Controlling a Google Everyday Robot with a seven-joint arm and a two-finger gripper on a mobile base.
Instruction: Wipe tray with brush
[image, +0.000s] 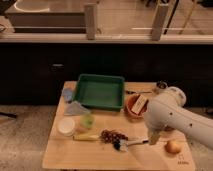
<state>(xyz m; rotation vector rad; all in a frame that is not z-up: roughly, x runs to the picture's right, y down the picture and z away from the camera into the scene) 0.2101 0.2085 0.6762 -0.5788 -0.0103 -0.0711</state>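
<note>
The green tray (100, 91) lies at the back middle of the wooden table (60, 155), with nothing in it. The brush (131, 144) lies flat near the front edge, its dark bristly head to the left and its thin pale handle pointing right. My white arm (172, 116) reaches in from the right. My gripper (154, 136) hangs well above the right end of the brush handle. It is open and holds nothing. The tray is well to its back left.
A brown bowl (135, 106) stands right of the tray, partly behind my arm. A dark grape-like cluster (112, 135) and a yellow item (86, 136) lie left of the brush. A white cup (66, 125), green cup (88, 120) and grey cloth (76, 108) are at the middle left. An orange fruit (173, 147) sits front-right.
</note>
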